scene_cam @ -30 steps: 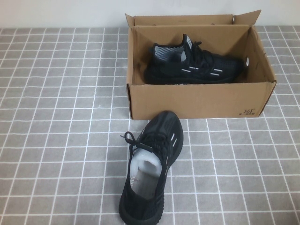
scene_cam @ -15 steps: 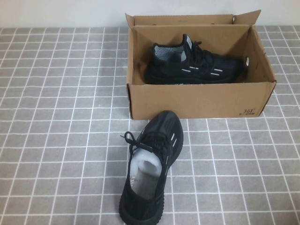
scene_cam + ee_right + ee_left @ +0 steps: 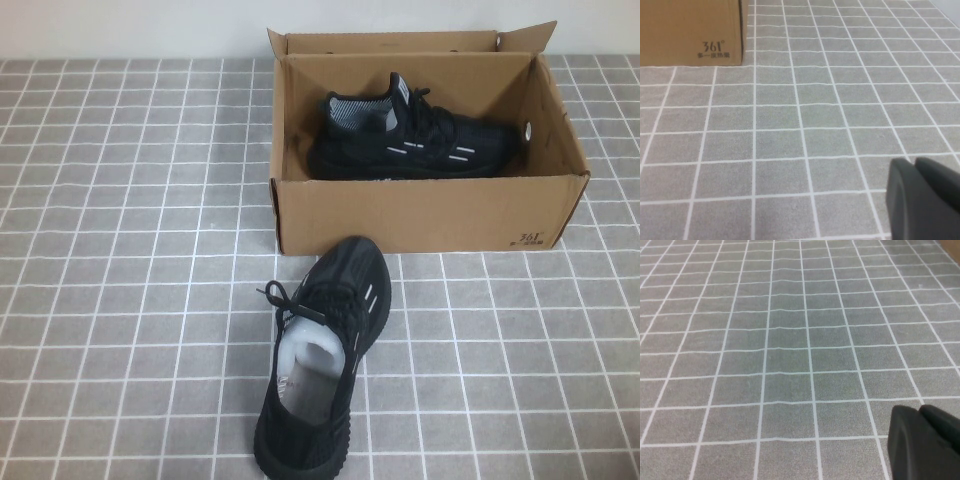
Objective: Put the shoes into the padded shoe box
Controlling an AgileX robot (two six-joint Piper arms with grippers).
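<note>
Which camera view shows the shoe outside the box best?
The high view: the whole loose shoe lies on the grid cloth, toe toward the box. Both wrist views miss it; left pincer and right pincer are over bare cloth.

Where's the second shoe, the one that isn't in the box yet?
In the high view the loose shoe lies on the tiled table just in front of the box, toe toward it. The left gripper and right gripper show only in their wrist views, over bare tiles.

One black shoe [image 3: 415, 135] lies inside box [image 3: 430, 215]; the other shoe [image 3: 320, 355] lies just outside.
</note>
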